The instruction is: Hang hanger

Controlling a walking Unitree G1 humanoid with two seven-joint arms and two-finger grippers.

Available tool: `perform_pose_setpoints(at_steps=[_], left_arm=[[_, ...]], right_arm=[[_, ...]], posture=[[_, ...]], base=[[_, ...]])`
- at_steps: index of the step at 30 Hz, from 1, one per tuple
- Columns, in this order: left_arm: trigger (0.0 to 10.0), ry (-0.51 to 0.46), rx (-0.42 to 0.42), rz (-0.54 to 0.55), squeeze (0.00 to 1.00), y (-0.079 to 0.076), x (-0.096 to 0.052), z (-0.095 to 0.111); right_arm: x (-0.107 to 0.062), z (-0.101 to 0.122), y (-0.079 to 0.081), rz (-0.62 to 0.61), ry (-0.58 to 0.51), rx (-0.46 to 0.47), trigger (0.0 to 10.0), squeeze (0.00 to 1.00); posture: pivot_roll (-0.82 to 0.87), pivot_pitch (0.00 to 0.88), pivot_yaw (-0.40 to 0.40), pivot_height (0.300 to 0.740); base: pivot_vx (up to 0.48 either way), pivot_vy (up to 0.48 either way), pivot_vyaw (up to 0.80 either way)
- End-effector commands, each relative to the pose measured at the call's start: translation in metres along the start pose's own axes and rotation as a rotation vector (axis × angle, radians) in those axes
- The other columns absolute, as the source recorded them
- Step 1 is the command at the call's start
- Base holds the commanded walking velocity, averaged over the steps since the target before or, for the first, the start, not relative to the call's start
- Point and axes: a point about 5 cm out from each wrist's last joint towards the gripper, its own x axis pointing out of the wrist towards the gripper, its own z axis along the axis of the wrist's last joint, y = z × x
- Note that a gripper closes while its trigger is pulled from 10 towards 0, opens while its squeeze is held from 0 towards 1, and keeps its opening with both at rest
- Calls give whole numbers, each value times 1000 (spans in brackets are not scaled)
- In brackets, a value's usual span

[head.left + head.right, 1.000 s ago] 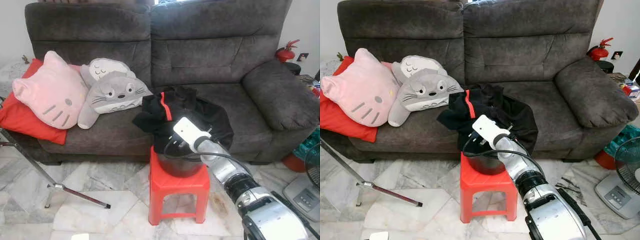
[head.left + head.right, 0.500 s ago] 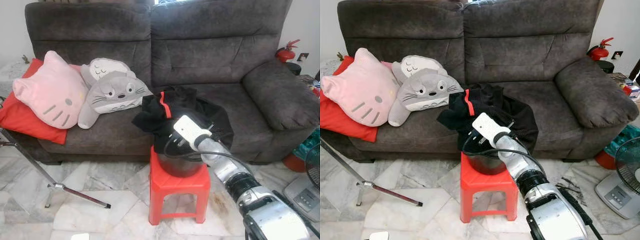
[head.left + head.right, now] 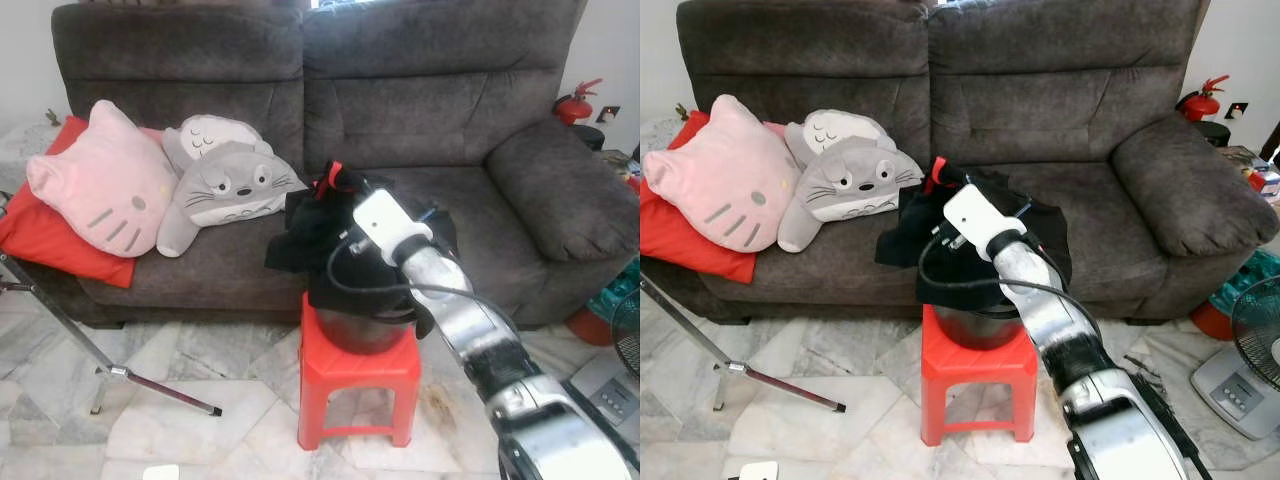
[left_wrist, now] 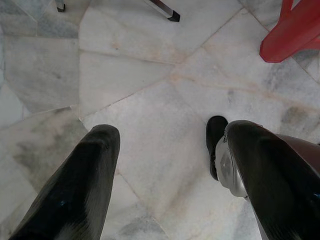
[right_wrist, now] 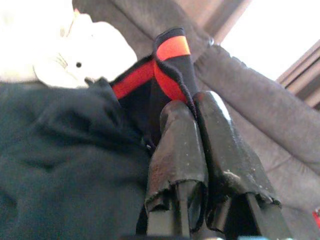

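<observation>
Since a second ago the right gripper (image 5: 192, 107) has risen from low over the heap of cloth and now stands higher, with the red-trimmed collar of the black garment (image 3: 310, 235) lifted in it, while the sofa, the cushions and the stool lie as they did. At the far left a red cushion (image 3: 30, 235) leans on the grey sofa (image 3: 420, 90), with a pink cat-face pillow (image 3: 100, 185) in front of it and a grey plush pillow (image 3: 225, 185) just to its right. On the marble floor (image 3: 180, 380) near the left, a metal stand's legs (image 3: 110, 370) spread out. The left gripper (image 4: 165, 165) hangs idle over that floor, its two black fingers well apart and empty, a corner of the red stool (image 3: 358, 385) showing beyond them. In the middle the stool stands just in front of the sofa and bears a dark round pot (image 3: 360, 330), over which the garment drapes from the seat edge. In the wrist view the right gripper's fingers (image 5: 177, 145) are pressed together on the collar's black and red fold, near the plush pillow. I cannot make out a hanger among the cloth. To the right, a red fire extinguisher (image 3: 573, 105) stands behind the sofa arm, and a white fan base (image 3: 610, 385) sits on the near floor.
</observation>
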Motion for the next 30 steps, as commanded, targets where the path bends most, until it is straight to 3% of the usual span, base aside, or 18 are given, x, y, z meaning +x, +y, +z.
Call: perform_pose_setpoints(at_steps=[1,5,10,11,13,20,25,30], left_arm=[[10000,23,7,0,0,0,-1,-4],[10000,23,9,-2,0,-1,-1,-4],[10000,23,13,-9,0,-3,0,-3],[10000,23,13,-9,0,-3,0,-3],[10000,23,14,-11,0,-3,0,-3],[10000,25,20,-16,0,-4,0,-3],[10000,26,21,-17,0,-4,0,-3],[10000,34,14,-3,0,-1,-1,-6]], right_arm=[[-2,5,-5,-8,-17,8,0,0],[-13,0,-10,-44,-1,21,0,0],[-51,-25,-22,-164,107,30,0,0],[-51,-25,-22,-164,107,30,0,0],[-71,-43,-21,-183,195,12,0,0],[-104,-76,-14,-191,356,10,0,0],[-112,-94,-7,-191,451,55,0,0],[-110,-97,0,-167,483,89,0,0]], posture=[[-95,0,57,740],[-104,0,56,740],[-114,0,55,740],[-114,0,55,740],[-119,0,55,740],[-128,0,56,740],[-126,0,52,740],[-124,0,51,740]], base=[[0,0,0],[0,0,0],[0,0,0],[0,0,0],[0,0,0],[0,0,0],[0,0,0],[0,0,0]])
